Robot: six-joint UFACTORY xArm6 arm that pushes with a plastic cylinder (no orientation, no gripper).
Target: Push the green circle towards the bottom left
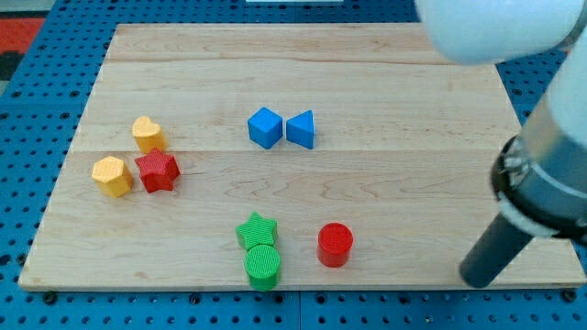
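Presently, item by item. Tabletop (303, 82): pale wooden board on a blue pegboard surround.

Task piece: green circle, a ribbed plastic cylinder block (263, 267), at the view's bottom edge, slightly left of centre, touching the green star-shaped block (256, 230) just above it. It sits low already but is well apart from the bottom left corner; by this judgement the leftward travel is almost wholly left to do.

Arm: dark straight rod; its tip (478, 279) rests near the view's bottom right, well apart from the green circle, with the red cylinder block (335, 245) between the two. No contact with any block. There is no claw on this arm, so no released or clenched state can be told.

Other holdings: blue cube block (264, 127) and blue triangular block (301, 129), touching, upper centre; yellow heart-like block (147, 134), yellow hexagonal block (112, 176) and red star-shaped block (157, 170), clustered at the view's left.

Status: push apparently not yet begun. The tip would need to come round to the circle's right, likely its upper right, avoiding the red cylinder.
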